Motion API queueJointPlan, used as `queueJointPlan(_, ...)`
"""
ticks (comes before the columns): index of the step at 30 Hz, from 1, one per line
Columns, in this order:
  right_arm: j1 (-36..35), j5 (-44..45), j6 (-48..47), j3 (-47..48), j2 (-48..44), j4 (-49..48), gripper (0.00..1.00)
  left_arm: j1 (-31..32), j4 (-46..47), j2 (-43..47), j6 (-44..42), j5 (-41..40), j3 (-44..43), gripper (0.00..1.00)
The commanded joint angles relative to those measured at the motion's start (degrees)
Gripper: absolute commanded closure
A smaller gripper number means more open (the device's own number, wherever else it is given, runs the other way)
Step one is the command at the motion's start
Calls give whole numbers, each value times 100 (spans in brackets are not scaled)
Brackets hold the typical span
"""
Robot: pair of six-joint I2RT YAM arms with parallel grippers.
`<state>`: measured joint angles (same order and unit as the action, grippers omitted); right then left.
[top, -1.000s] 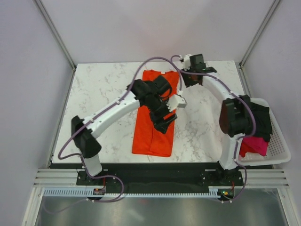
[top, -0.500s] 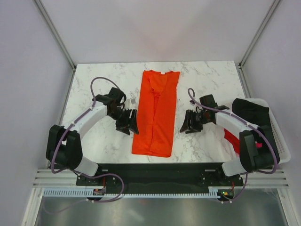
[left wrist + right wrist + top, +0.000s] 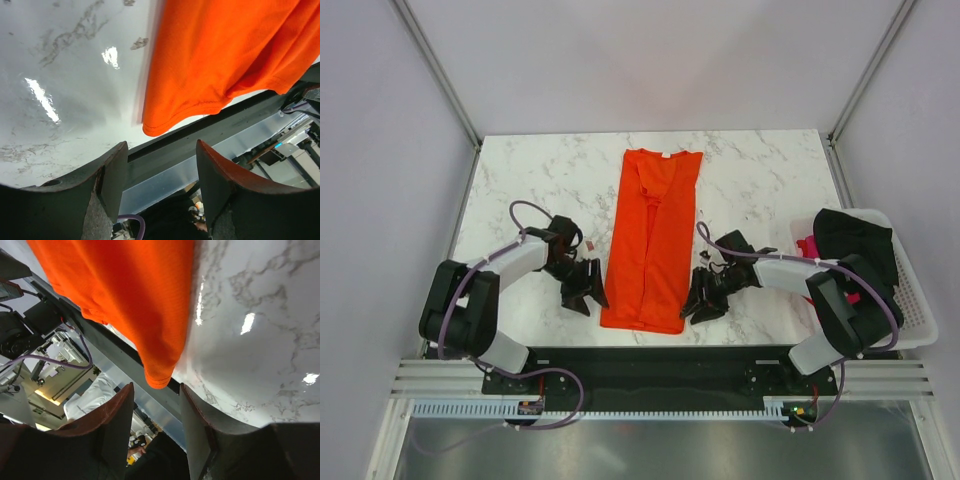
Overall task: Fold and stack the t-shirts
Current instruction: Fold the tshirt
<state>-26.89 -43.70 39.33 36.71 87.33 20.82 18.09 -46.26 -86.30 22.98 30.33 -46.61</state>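
- The left gripper (image 3: 586,292) is held low over the table (image 3: 530,190), just left of the shirt's near-left corner. Its jaws are spread wide and nothing is held. In the left wrist view that corner is seen just ahead of the gap between the fingers (image 3: 112,172), not yet between them.
- The orange t-shirt (image 3: 652,240) is laid flat at the middle of the table, collar far and hem near. It is already folded lengthwise into a narrow strip; the crosswise fold is judged to be left.
- The right gripper (image 3: 698,302) is set beside the near-right corner, jaws likewise parted and empty. In the right wrist view the corner is lined up with the gap, just ahead of it.
- At the right, a black t-shirt (image 3: 858,240) and a pink t-shirt (image 3: 806,246) are bunched in the basket (image 3: 916,318), unfolded. No stack is seen, so most of the task is judged to remain.
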Motion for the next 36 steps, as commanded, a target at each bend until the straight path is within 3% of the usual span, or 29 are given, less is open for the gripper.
queueJointPlan(1,-35,55,294,-41,231,-157,50,-77,293,-167,435,-62,73,36)
queueJointPlan(8,-140,143,347,12,627,-271,52,-165,425,-448,523,-18,126,37)
queueJointPlan(16,-325,186,365,231,935,-324,55,-165,539,-739,541,245,100,52)
queueJointPlan(25,-369,353,373,284,1075,-298,59,-148,539,-660,593,412,539,55)
queueJointPlan(34,-492,433,365,311,1084,-306,61,-112,644,-1072,593,579,91,60)
queueJointPlan(36,-492,433,382,302,1067,-315,61,-112,697,-1117,593,615,47,65)
